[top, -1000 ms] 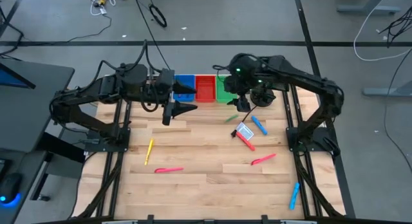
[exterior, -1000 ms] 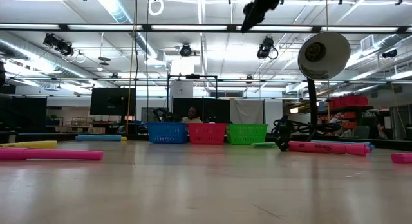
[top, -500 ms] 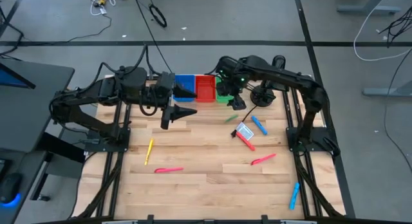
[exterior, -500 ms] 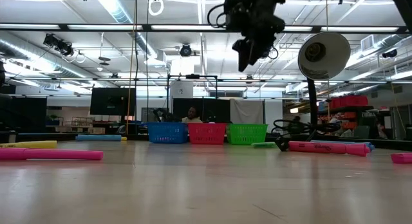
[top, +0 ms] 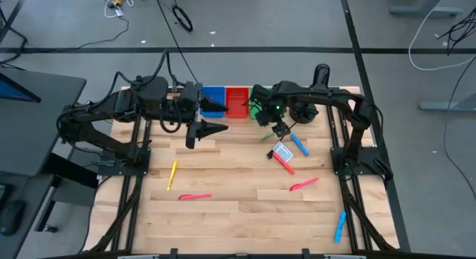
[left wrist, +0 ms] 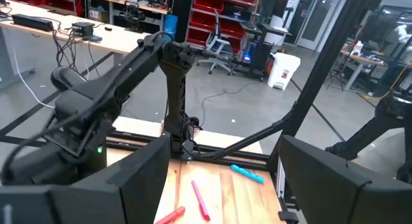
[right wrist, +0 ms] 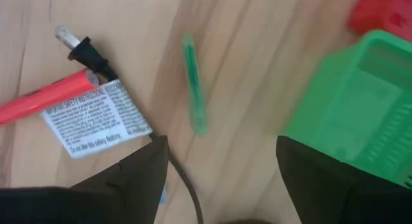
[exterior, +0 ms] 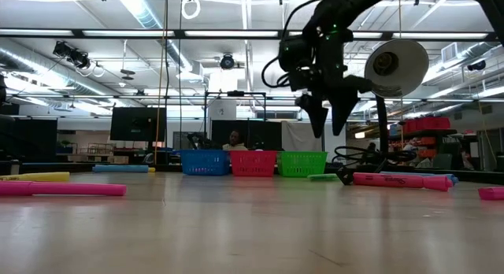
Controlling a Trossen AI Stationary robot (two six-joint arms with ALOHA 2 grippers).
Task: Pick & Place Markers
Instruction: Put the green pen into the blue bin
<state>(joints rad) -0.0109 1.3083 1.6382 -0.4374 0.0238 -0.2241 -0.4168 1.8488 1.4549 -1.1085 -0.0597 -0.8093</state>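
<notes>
surface: wood plank table (top: 238,192), open workshop behind with red shelving, ceiling lights
bins: blue bin (top: 213,100), red bin (top: 237,100), green bin (right wrist: 360,108) in a row at far table edge
right gripper (top: 280,130): fingers apart, empty, hanging above table just beside green bin, over the green marker (right wrist: 193,82)
left gripper (top: 212,128): fingers apart, empty, waiting in air near blue bin
markers: yellow (top: 172,174) and pink (top: 195,196) on left side; red (top: 283,162) and blue (top: 298,145) beside card; pink (top: 303,184) mid right; blue (top: 339,226) by near right edge
writing: white card (right wrist: 96,118) has printed text, too small to read; black plug (right wrist: 87,51) touching it
free room: centre and near-left of table bare
</notes>
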